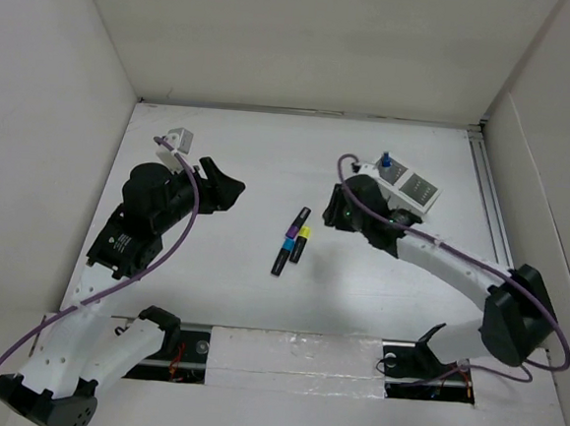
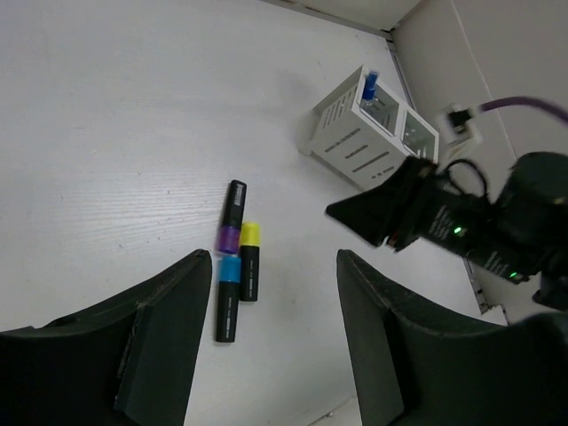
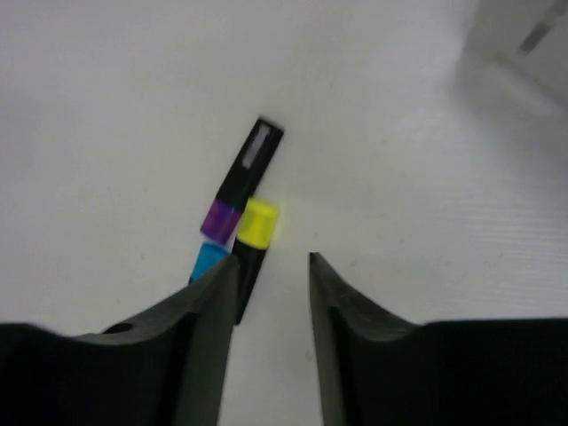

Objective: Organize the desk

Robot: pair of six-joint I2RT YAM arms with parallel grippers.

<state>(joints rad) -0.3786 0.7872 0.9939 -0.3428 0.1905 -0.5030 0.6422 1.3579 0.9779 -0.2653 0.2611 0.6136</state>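
Three smooth capped markers [image 2: 229, 238] are lying bunched on the matte desk [image 2: 106, 133], just ahead of both claws. The left gripper [image 2: 273, 266] is gaping wide, the right gripper [image 3: 272, 266] is hanging narrowly open, both empty.

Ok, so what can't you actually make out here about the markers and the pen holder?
Cyan marker: right wrist view, body hidden behind the right gripper.
Pen holder: top view, left side covered by the right arm; right wrist view, blurred, cut off by the edge.
Print on the purple marker: too small in every view.
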